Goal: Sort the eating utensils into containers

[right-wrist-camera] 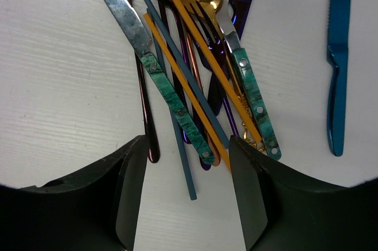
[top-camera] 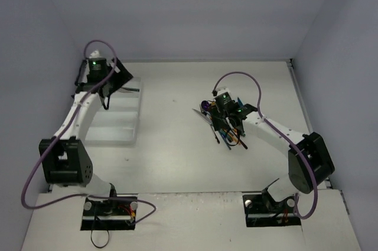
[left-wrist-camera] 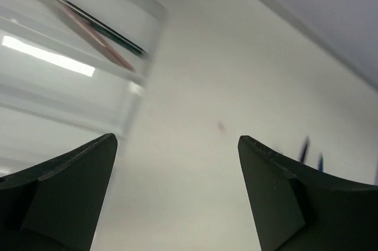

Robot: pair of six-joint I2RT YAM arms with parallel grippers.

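Found left gripper (left-wrist-camera: 176, 140) spread wide and empty beside tray (left-wrist-camera: 127, 106) (two utensils (left-wrist-camera: 100, 41) inside); right gripper (right-wrist-camera: 188, 144) parted astride utensil pile (right-wrist-camera: 195, 74).

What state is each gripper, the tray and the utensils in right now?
left gripper: open, empty.
right gripper: open, jaws straddling the pile's handle ends.
tray: holds two utensils, side by side.
utensil pile: tangled, unsorted.
blue knife: lying flat, apart from the pile.

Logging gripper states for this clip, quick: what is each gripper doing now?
Left gripper: open, holding nothing.
Right gripper: open, straddling handles in the cutlery pile, nothing gripped.
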